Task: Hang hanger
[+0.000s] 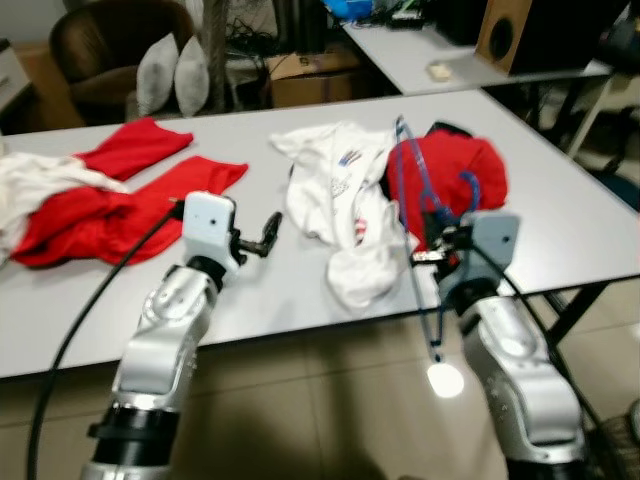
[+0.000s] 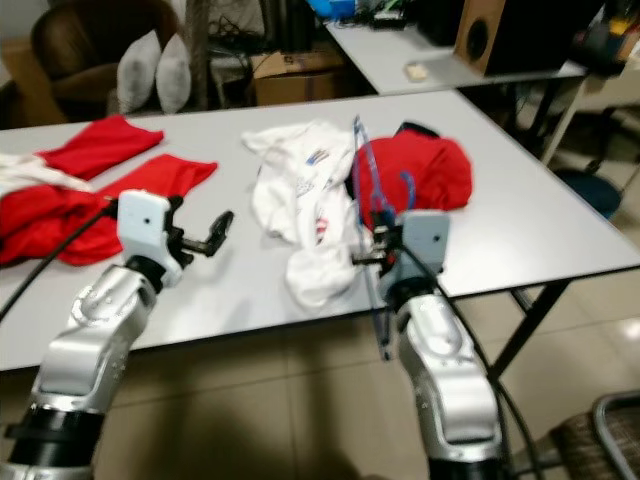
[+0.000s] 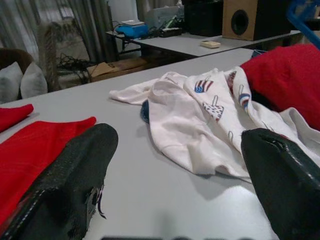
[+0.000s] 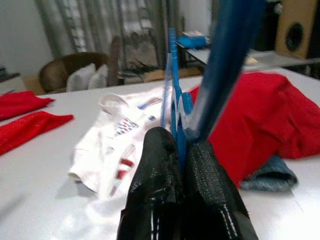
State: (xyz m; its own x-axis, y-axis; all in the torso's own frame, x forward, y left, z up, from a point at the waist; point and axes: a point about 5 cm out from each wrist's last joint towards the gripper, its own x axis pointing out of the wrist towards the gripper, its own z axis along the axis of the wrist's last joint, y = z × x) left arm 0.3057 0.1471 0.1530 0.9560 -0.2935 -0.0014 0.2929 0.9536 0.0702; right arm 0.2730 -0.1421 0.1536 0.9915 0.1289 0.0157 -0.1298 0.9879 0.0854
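A blue plastic hanger [image 1: 415,220] stands upright at the table's front edge, its lower end hanging below the tabletop and its hook over the red garment [image 1: 450,180]. My right gripper [image 1: 432,252] is shut on the hanger [image 4: 175,110], its black fingers [image 4: 160,185] pressed against the blue bar. A white printed shirt [image 1: 335,200] lies crumpled just left of the hanger. My left gripper [image 1: 262,238] is open above bare tabletop, left of the white shirt [image 3: 200,125], with nothing between its fingers [image 3: 75,185].
Red and white clothes [image 1: 110,200] lie on the grey table [image 1: 580,230] at the left. A second table with a wooden speaker [image 1: 505,30] stands behind, beside a brown armchair with cushions [image 1: 170,70]. Table legs [image 1: 570,310] are at the right.
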